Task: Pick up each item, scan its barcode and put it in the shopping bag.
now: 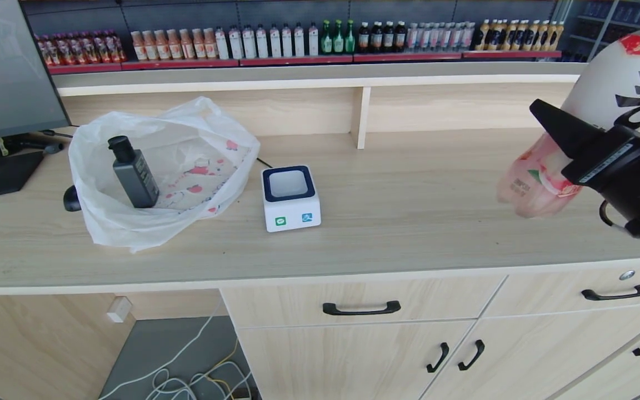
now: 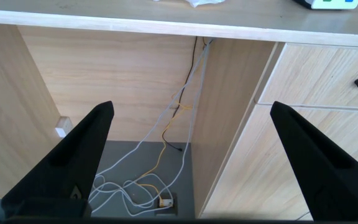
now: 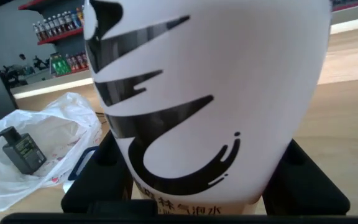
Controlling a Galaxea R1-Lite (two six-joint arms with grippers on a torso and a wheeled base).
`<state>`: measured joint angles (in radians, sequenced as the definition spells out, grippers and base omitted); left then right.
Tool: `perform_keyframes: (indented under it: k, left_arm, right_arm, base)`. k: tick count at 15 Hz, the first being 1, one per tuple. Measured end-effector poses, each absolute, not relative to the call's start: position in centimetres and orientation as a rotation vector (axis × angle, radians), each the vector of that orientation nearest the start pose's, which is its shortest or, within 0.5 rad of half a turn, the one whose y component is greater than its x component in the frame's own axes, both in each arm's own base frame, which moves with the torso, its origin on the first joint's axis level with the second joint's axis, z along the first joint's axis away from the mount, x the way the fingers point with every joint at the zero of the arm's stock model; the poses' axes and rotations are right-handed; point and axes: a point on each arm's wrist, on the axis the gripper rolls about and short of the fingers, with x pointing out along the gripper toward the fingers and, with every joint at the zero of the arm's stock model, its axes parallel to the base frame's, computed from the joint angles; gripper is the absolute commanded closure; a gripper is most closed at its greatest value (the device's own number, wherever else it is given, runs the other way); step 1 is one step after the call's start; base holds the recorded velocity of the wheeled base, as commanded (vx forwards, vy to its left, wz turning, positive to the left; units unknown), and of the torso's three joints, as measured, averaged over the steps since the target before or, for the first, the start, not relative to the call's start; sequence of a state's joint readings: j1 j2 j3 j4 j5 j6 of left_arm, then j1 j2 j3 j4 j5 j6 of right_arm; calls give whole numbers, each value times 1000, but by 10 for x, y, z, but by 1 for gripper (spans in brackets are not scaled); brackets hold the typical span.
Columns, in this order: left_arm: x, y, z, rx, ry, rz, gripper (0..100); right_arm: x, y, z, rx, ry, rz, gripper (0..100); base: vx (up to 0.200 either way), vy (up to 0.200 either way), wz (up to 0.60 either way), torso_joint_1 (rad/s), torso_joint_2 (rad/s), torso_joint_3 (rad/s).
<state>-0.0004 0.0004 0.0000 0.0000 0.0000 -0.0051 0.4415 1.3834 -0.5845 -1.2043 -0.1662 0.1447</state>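
In the head view one item looks done: a flat-sided dark bottle [image 1: 134, 175] stands in the crinkly translucent shopping bag [image 1: 103, 222] left of the boxy white scanner [image 1: 290, 197]. The right gripper [image 1: 575, 139], well right of the scanner, has its jaws clamped on a smooth pink drink bottle [image 1: 531, 183], seemingly yet to be scanned and bagged. The left wrist view has the left gripper [image 2: 188, 162] in front of the scanner's wooden table [image 2: 104, 25], jaws wide and empty, and the right wrist view shows the drink bottle's glossy label between the jaws.

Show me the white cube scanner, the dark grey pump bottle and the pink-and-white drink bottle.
white cube scanner [image 1: 291, 212], head view, its front face.
dark grey pump bottle [image 1: 135, 179], head view, middle of its body.
pink-and-white drink bottle [image 1: 609, 83], head view, its white upper label.
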Motion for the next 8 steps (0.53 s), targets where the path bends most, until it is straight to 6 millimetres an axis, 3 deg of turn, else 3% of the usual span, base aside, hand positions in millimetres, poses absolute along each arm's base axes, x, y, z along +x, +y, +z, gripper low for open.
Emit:
perform_keyframes:
  k: [8]
  left_arm:
    - [-23,0,75,-5,0,-1,0]
  right_arm:
    - [129,140,213,36,-229,666,100]
  base:
    - [0,0,0,0,0,0]
